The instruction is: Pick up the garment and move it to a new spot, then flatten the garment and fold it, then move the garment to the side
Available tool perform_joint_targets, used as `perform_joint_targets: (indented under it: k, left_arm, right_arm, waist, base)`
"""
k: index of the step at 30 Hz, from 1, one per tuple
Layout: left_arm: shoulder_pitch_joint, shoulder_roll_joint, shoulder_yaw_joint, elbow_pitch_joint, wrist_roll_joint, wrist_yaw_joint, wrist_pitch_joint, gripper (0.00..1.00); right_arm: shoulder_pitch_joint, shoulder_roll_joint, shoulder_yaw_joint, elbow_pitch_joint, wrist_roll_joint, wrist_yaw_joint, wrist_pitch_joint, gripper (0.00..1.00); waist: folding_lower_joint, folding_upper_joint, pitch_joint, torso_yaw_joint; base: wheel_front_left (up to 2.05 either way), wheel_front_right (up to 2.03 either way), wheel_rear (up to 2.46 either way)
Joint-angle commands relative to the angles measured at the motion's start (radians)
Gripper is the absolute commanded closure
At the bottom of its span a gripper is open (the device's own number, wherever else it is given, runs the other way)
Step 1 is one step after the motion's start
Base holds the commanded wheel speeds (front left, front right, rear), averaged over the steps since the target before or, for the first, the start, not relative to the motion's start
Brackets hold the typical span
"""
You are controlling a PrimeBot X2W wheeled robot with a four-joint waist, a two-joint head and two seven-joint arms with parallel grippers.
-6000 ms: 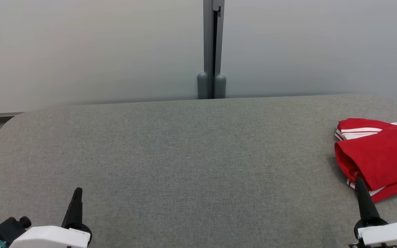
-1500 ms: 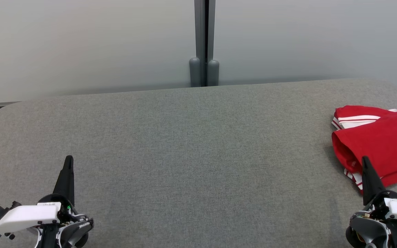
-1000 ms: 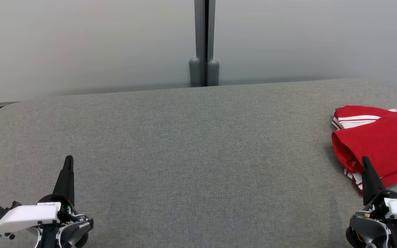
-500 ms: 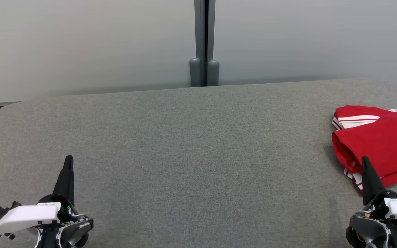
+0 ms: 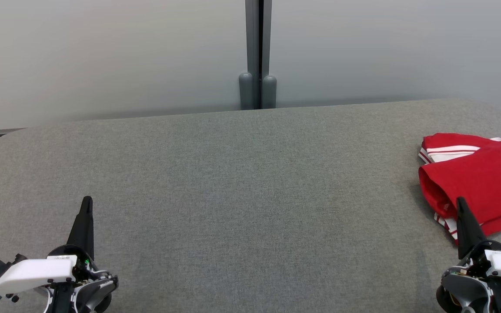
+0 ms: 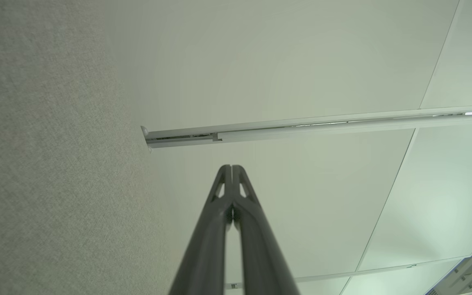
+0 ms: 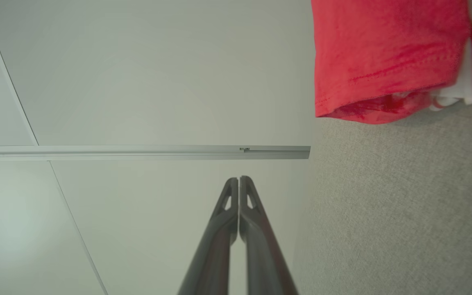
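1. A grey fabric-covered table (image 5: 250, 195) takes up the lower two thirds of the head view. Its rounded far corners sit at middle left and middle right.
2. Pale wall panels (image 5: 102, 56) run across the top of the head view behind the table.
3. The garment (image 5: 476, 182) is red with white stripes and a black printed mark. It lies folded in a loose bundle on the table at the middle right of the head view, and the right frame edge cuts it off. In the right wrist view it is in the upper right corner (image 7: 383, 57), with a stitched hem and a white striped layer underneath.
4. A dark grey post (image 5: 258, 52) stands at top centre between the panels, with two rounded caps at its foot by the table's far edge.
5. The right gripper (image 5: 460, 202) is at the lower right of the head view. Its tip overlaps the garment's lower left edge there. The right wrist view shows the fingers pressed together with nothing between them.
6. The left gripper (image 5: 87, 201) is at the lower left over bare table. Its fingers are likewise closed tip to tip and hold nothing.
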Motion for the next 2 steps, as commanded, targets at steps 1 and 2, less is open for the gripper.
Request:
perform_joint_targets:
  k: [1,2]
  left_arm:
    - [-0.009,0.002,0.003,0.000,-0.003,-0.003,0.003,1.00]
    - [-0.009,0.002,0.003,0.000,-0.003,-0.003,0.003,1.00]
  right_arm:
    - [-0.012,-0.001,-0.001,0.002,-0.006,0.000,0.003,1.00]
    - [-0.012,-0.001,-0.001,0.002,-0.006,0.000,0.003,1.00]
  waist:
    - [0.0000,-0.0001,0.000,0.000]
    - [0.0000,-0.0001,0.000,0.000]
  base:
    - [0.00,0.00,0.00]
    - [0.00,0.00,0.00]
